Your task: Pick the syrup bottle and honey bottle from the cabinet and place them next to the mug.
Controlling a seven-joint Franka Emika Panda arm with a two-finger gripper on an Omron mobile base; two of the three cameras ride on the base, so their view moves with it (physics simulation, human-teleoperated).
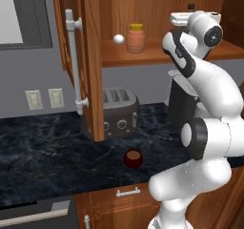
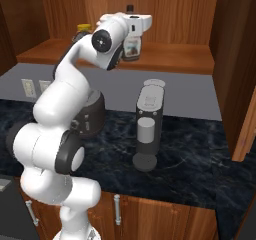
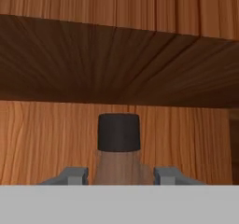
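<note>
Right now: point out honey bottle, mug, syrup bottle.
honey bottle (image 1: 136, 42), left base view, ribbed body.
mug (image 1: 133, 159), left base view, outer wall.
syrup bottle (image 3: 118, 132), hand view, dark cap.

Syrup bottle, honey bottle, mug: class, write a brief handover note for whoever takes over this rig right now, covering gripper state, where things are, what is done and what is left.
Gripper: inside the cabinet, open around the neck of the syrup bottle, which stands on the shelf at the right.
Honey bottle: on the shelf, beside a small white ball.
Mug: on the counter in front of the toaster.
Done: cabinet door open, gripper at the syrup bottle.
Left: grip the syrup bottle and carry it down beside the mug, then fetch the honey bottle.
</note>
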